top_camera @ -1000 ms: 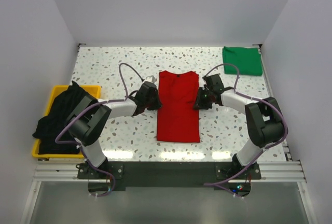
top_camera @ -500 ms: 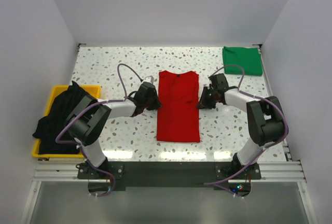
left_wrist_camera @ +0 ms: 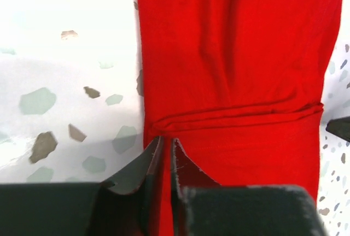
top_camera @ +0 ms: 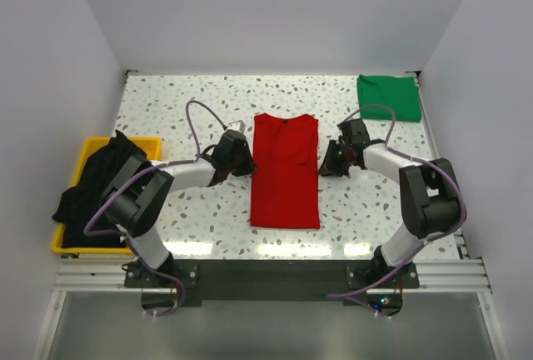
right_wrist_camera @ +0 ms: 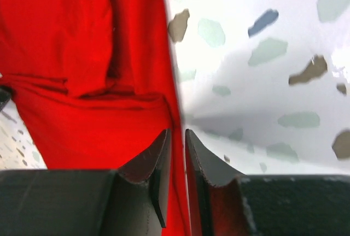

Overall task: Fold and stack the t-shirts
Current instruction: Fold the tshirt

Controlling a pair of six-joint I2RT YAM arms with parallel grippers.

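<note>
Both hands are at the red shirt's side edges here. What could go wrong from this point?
1. The left hand pinches only the very edge of the bright red cloth t-shirt; such a thin bite may slip during a lift.
2. Tucked-in layers show as a ridge across the shirt in both wrist views; if the hands hold only some layers, the fold might fall open.

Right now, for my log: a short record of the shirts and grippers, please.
red shirt: centre, folded into a long strip
green shirt: folded, far right corner
black shirt: heaped in yellow bin, left
left gripper: shut on red shirt's left edge
right gripper: part open at red shirt's right edge
</note>
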